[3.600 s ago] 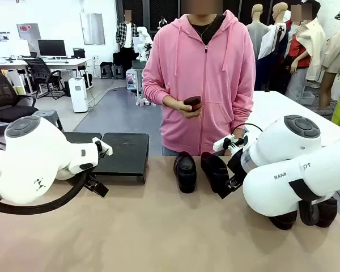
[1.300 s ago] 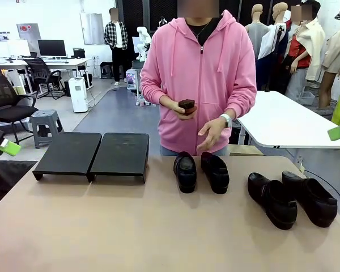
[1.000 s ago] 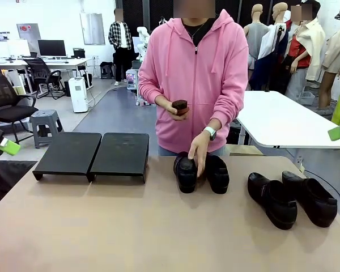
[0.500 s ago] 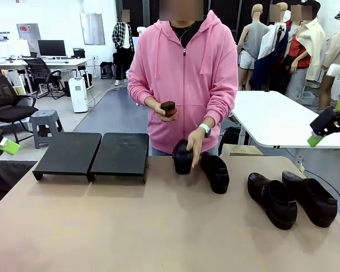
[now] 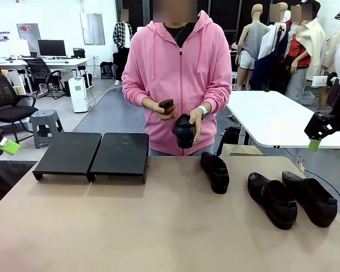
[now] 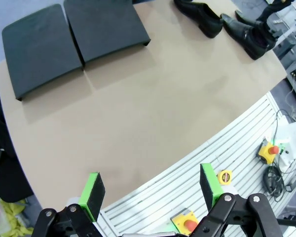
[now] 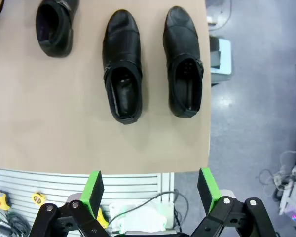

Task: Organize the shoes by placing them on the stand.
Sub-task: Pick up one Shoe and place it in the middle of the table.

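Shoes [image 7: 122, 74] on the table [image 7: 64, 133] under the right hand [image 7: 149, 183]; left hand [image 6: 150, 185] likewise aloft, both wide open.

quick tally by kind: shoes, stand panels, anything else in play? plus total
Shoes: 4 (1 in a hand, 3 on the table)
Stand panels: 2
Small dark item, held by the person: 1
Total: 7
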### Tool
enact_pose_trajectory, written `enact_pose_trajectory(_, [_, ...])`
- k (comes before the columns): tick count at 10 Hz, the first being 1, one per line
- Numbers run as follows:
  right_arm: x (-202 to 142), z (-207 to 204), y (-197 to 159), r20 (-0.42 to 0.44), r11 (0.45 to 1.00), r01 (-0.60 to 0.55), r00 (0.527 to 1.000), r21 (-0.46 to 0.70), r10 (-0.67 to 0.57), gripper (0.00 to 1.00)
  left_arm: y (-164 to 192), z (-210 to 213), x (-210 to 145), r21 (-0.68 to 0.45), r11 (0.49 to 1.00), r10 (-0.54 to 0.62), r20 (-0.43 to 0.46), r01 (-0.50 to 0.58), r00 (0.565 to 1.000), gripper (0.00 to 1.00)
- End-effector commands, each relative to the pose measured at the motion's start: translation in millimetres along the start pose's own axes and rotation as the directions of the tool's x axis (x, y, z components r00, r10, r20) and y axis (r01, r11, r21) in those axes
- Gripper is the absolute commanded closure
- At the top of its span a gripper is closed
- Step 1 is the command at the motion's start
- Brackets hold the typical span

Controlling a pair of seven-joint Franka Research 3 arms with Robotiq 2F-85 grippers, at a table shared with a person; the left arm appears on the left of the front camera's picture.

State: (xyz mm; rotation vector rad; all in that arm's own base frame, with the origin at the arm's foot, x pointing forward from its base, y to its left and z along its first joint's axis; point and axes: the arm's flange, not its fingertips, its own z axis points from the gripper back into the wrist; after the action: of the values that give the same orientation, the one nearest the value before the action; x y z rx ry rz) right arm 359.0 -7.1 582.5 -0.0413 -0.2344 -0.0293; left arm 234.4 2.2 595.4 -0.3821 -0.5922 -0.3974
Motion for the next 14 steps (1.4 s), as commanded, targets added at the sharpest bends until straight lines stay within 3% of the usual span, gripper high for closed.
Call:
enact_pose_trajectory(1, [5,-6,3,-0.015,1.000,-0.006,1.000,-0.016,0.006,0.00,1,0,1,-0.014,1.000,-0.001,0.016,0.001,1.000,0.00])
enact_pose_trajectory(3, [17,-46,17,-0.114,0.995,-0.095,0.989,0.015,0.096,0.00,1,0,1,-0.014,1.000,-0.001,0.016,0.001,1.000,0.00])
enact_pose_trajectory(5, [17,-73,20,-0.156,0.993,-0.112,0.981,0.030,0.116,0.00,1,0,1,-0.014,1.000,-0.001,0.016,0.001,1.000,0.00])
enact_pose_trajectory(7, [22,-114,28,-0.253,0.993,-0.117,0.961,0.010,0.116,0.00,1,0,1,-0.014,1.000,-0.001,0.016,0.001,1.000,0.00])
enact_pose_trajectory(10, [38,-170,39,-0.337,0.986,-0.147,0.927,0.078,0.165,0.00,1,0,1,-0.014,1.000,-0.001,0.016,0.001,1.000,0.00])
enact_pose_trajectory(14, [67,-217,43,-0.271,0.999,-0.030,0.962,0.024,0.035,0.00,1,0,1,-0.014,1.000,-0.001,0.016,0.001,1.000,0.00])
